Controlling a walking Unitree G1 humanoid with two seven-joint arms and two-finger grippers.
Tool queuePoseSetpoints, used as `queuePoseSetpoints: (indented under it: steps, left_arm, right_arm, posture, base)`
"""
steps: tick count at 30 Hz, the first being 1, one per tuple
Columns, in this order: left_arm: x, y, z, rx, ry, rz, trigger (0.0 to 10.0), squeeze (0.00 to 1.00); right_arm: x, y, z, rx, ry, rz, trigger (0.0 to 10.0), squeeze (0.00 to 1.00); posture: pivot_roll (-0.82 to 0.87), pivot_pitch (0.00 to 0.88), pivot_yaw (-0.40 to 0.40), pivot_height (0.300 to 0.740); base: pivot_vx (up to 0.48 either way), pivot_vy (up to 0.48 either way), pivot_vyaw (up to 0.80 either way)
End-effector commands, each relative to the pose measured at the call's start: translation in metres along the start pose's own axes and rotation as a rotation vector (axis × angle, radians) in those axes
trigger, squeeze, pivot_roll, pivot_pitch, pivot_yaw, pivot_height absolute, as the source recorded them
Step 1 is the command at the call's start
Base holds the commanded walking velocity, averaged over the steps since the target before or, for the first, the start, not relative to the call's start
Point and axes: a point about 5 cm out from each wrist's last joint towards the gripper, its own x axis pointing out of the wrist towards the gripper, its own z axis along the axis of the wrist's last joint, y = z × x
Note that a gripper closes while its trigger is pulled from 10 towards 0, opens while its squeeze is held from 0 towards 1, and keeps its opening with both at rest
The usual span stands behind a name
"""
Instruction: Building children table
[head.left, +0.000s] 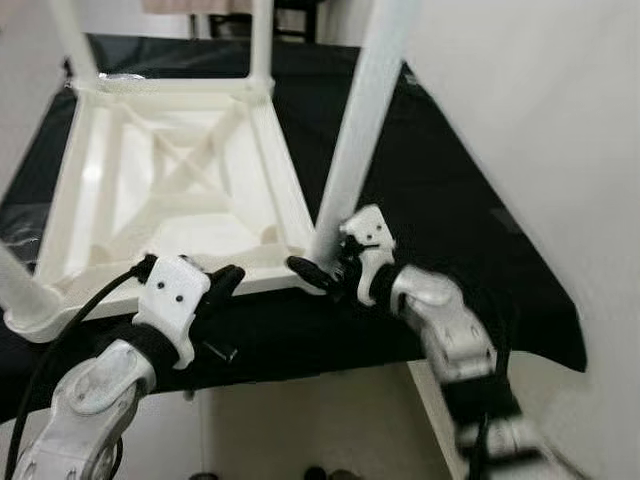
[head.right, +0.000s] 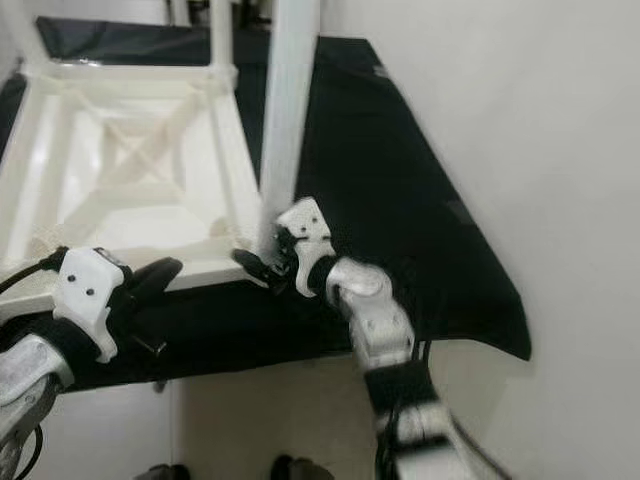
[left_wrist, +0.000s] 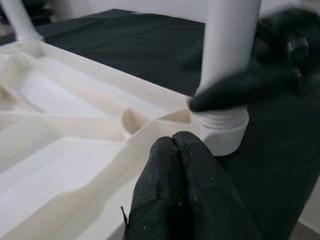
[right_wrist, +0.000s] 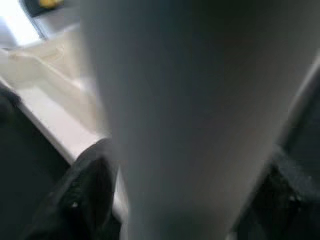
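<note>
Held above the near edge of the upturned children table top (head.left: 170, 170), the left hand (head.left: 228, 280) has its two black fingers (left_wrist: 180, 180) pressed together, with nothing between them. They hover above the white rim just beside the corner socket, and I judge that this hand is ready to press the top down, so that it does not slide or turn on the black cloth (head.left: 440, 200) while the other arm works. Beyond this hand the ribbed underside of the top faces up, which is why the legs point upward. A short way to the right of it stands the near right leg (head.left: 365, 110), a white tube, upright or a little tilted, with its lower end in the threaded collar (left_wrist: 220, 125) of the corner. The right hand (head.left: 325, 272) is at the foot of this leg: one finger shows on each side of the tube in the right wrist view, so the hand is closed around the leg just above the collar. The grip is low, near the thread, probably because there a turning or pushing force goes straight into the joint and the long leg bends less. Farther from both hands, another leg (head.left: 262, 40) rises from the far corner, and a third leg (head.left: 22, 295) shows at the near left corner, left of the left hand.
</note>
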Motion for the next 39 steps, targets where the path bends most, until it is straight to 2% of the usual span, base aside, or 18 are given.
queuePoseSetpoints:
  steps: [1, 6, 16, 17, 19, 20, 22, 23, 31, 39]
  left_arm:
    - [0.000, -0.006, -0.005, -0.016, 0.022, -0.021, 10.0, 0.00]
    - [0.000, -0.009, -0.004, -0.016, 0.021, -0.036, 10.0, 0.00]
    - [0.002, -0.016, -0.004, -0.017, 0.024, -0.058, 10.0, 0.00]
    - [0.002, -0.016, -0.004, -0.016, 0.026, -0.059, 10.0, 0.00]
    - [0.002, -0.017, -0.005, -0.014, 0.029, -0.061, 10.0, 0.00]
    - [0.002, -0.017, -0.005, -0.014, 0.030, -0.062, 10.0, 0.00]
    - [0.002, -0.017, -0.004, -0.014, 0.030, -0.062, 10.0, 0.00]
    - [0.001, -0.017, -0.004, -0.013, 0.030, -0.063, 10.0, 0.00]
    - [0.001, -0.018, -0.004, -0.014, 0.031, -0.066, 10.0, 0.00]
    - [0.002, -0.020, -0.004, -0.017, 0.029, -0.074, 10.0, 0.00]
  right_arm:
    - [0.003, -0.004, 0.000, -0.020, -0.023, 0.064, 10.0, 0.00]
    - [0.008, -0.017, 0.014, -0.037, -0.047, 0.112, 10.0, 0.00]
    - [0.013, -0.027, 0.028, -0.008, -0.110, 0.260, 10.0, 0.00]
    - [0.014, -0.027, 0.030, -0.006, -0.119, 0.285, 8.3, 0.00]
    - [0.015, -0.027, 0.033, -0.004, -0.129, 0.316, 8.3, 0.00]
    - [0.015, -0.027, 0.033, -0.002, -0.131, 0.333, 3.1, 0.00]
    - [0.015, -0.027, 0.034, -0.001, -0.132, 0.343, 3.1, 0.00]
    - [0.015, -0.027, 0.034, -0.002, -0.126, 0.363, 0.0, 0.00]
    - [0.013, -0.028, 0.033, -0.013, -0.118, 0.390, 0.0, 0.00]
    - [0.008, -0.032, 0.024, -0.017, -0.107, 0.346, 0.0, 0.00]
  posture:
    - [0.15, 0.223, -0.160, 0.740]
    - [0.15, 0.227, -0.163, 0.740]
    - [0.16, 0.235, -0.170, 0.740]
    - [0.16, 0.237, -0.170, 0.740]
    - [0.16, 0.238, -0.171, 0.740]
    - [0.16, 0.241, -0.172, 0.740]
    - [0.16, 0.241, -0.172, 0.740]
    - [0.16, 0.244, -0.172, 0.740]
    - [0.16, 0.249, -0.176, 0.740]
    - [0.15, 0.248, -0.175, 0.740]
  base:
    - [0.000, 0.000, 0.00]
    - [0.000, 0.000, 0.00]
    - [0.000, 0.000, 0.00]
    - [0.000, 0.000, 0.00]
    - [0.000, 0.000, 0.00]
    - [0.000, 0.000, 0.00]
    - [0.000, 0.000, 0.00]
    - [0.000, 0.000, 0.00]
    - [0.000, 0.000, 0.00]
    - [0.000, 0.000, 0.00]
